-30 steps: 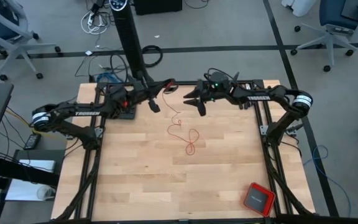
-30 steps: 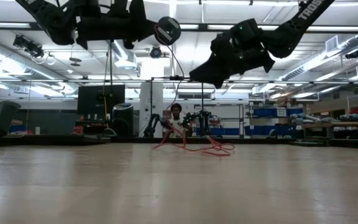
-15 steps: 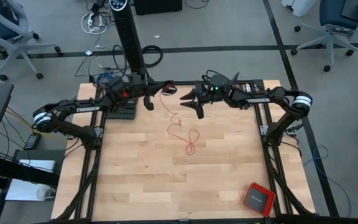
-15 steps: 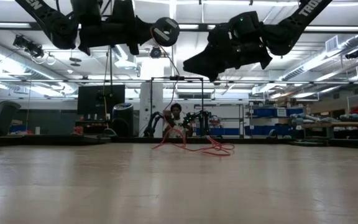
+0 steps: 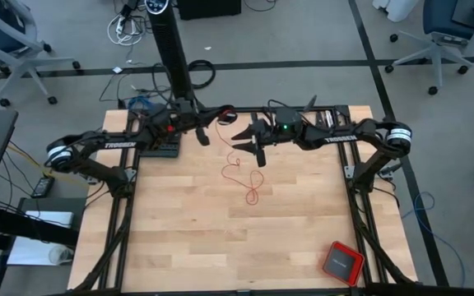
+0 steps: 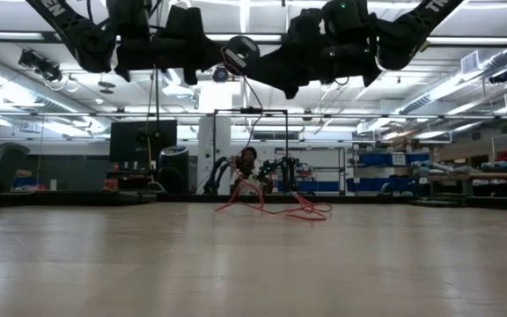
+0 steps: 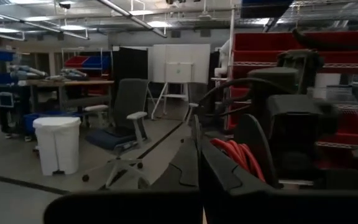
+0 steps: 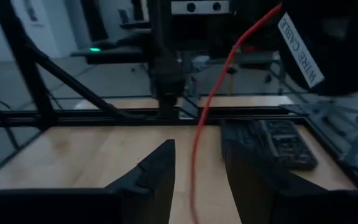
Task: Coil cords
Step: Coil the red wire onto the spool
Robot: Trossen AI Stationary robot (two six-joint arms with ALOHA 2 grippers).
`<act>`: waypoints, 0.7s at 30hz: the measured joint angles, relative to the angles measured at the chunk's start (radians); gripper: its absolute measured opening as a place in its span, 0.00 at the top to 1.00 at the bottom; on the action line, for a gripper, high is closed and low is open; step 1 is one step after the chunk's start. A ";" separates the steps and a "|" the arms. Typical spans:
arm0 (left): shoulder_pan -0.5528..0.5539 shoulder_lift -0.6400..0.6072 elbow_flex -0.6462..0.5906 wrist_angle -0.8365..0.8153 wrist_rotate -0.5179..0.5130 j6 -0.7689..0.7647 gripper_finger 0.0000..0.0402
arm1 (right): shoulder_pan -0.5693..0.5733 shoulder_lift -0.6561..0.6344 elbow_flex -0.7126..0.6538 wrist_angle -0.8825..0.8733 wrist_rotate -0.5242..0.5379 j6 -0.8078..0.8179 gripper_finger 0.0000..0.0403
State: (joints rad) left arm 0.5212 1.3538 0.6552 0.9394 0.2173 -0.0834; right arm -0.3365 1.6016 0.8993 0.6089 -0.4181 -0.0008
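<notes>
The thin red cord [image 5: 249,185] lies in loose loops on the wooden table. One strand [image 8: 210,106] rises from the loops to a black spool [image 6: 240,53] held high over the table's far side. More red cord [image 7: 235,155] is wound on that spool. My left gripper [image 5: 202,134] is shut at the spool. My right gripper [image 5: 249,148] hovers open just to the spool's right. Its two fingers [image 8: 160,168] stand on either side of the rising strand, and I cannot tell whether they touch it. My left gripper carries the black spool [image 7: 284,137] clear of the table, coming level from the table's left. The fingers are dark and hidden behind the spool, so the part they grip does not show. The red strand hangs slack from the spool.
A red square box [image 5: 341,261] sits near the table's near right corner. A dark flat device [image 5: 163,148] lies at the far left edge. A black post [image 5: 171,49] stands just beyond the far edge. Bare wood lies all around the loops.
My right gripper has moved toward the table's left and slightly up, closing on the spool and the hanging strand, and has stayed open. The loops on the table have kept their place.
</notes>
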 joint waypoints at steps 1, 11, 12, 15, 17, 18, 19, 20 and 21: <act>-0.001 0.005 0.000 0.001 -0.007 0.000 1.00 | 0.005 0.000 0.000 -0.002 0.018 -0.008 0.66; -0.001 0.021 0.000 0.014 -0.036 0.000 1.00 | 0.014 0.000 0.000 -0.014 0.039 -0.043 0.67; -0.001 0.021 0.000 0.015 -0.037 0.000 1.00 | 0.014 0.000 0.000 -0.022 0.039 -0.052 0.67; -0.001 0.021 0.000 0.014 -0.037 0.000 1.00 | 0.014 0.000 0.000 -0.039 0.039 -0.074 0.67; -0.001 0.021 0.000 0.014 -0.036 0.000 1.00 | 0.014 0.000 0.000 -0.044 0.039 -0.081 0.67; -0.001 0.021 0.000 0.014 -0.036 0.000 1.00 | 0.014 0.000 0.000 -0.046 0.037 -0.083 0.67; -0.001 0.021 0.000 0.014 -0.036 0.000 1.00 | 0.014 0.000 0.000 -0.045 0.037 -0.086 0.67; -0.001 0.021 0.000 0.014 -0.036 -0.001 1.00 | 0.014 0.000 0.000 -0.044 0.037 -0.093 0.67; -0.001 0.021 0.000 0.014 -0.035 -0.001 1.00 | 0.014 0.000 0.000 -0.041 0.037 -0.105 0.68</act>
State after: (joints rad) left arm 0.5205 1.3746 0.6552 0.9534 0.1824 -0.0841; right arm -0.3225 1.6016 0.8993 0.5679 -0.3813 -0.1054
